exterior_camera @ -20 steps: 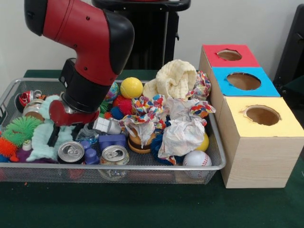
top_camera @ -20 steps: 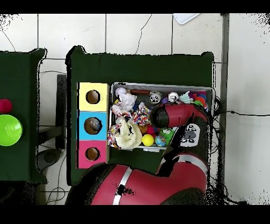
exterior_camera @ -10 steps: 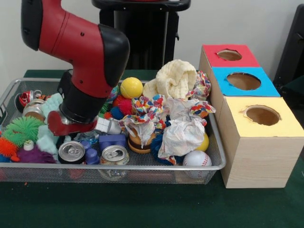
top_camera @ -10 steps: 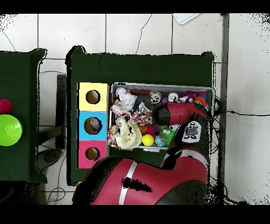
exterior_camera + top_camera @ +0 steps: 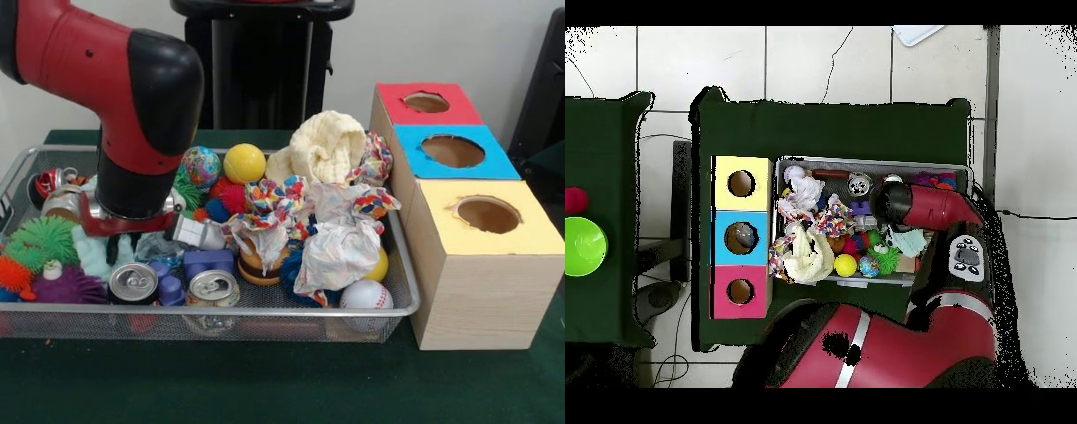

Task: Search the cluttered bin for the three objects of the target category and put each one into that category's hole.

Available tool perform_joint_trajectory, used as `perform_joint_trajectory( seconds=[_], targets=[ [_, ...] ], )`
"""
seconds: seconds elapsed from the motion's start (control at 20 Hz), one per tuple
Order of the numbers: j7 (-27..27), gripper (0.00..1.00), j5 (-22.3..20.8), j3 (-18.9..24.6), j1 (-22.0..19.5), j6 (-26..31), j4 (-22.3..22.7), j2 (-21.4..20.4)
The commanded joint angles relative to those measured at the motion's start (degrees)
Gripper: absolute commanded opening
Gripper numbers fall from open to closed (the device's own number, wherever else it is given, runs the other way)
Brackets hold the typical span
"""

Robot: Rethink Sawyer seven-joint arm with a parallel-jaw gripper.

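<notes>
**Robot arm is digging in the toy bin**

The red and black arm [image 5: 132,106] is reaching down into the left part of the cluttered bin [image 5: 265,309]. The gripper [image 5: 124,243] is sitting low among the toys, just behind a silver can [image 5: 132,283]. I cannot tell if it is open or closed, because the big arm and the toys are partly hiding it.

A crushed clear bottle [image 5: 199,234] is lying just beside the gripper, on its right in the front view, near a purple block [image 5: 209,262]. No other bottle is showing; more may be hiding under the crumpled paper [image 5: 340,243] and the colorful cloth [image 5: 274,203].

The three boxes are standing just to the side of the bin: a red box [image 5: 424,102], a blue box [image 5: 455,150] and a yellow box [image 5: 485,216], each with a hole on top.

Here is what could be going wrong. The gripper is very close to the can, so it might catch the can. The bottle is squashed and slippery-looking, so it might slide out. The arm might also push toys over the low wire wall.
</notes>
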Motion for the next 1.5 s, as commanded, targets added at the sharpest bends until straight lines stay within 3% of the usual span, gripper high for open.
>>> perform_joint_trajectory(
  seconds=[0.05,0.5,1.1,1.5],
  targets=[
    [7.71,0.00,6.56,8.08,-0.90,17.69,6.87,-2.44],
    [7.27,0.00,8.35,7.42,0.56,23.66,12.34,-8.04],
    [10.18,0.00,10.35,8.38,0.87,21.81,12.82,-6.11],
    [14.77,0.00,13.67,8.00,2.88,19.77,17.49,-7.81]
  ],
)
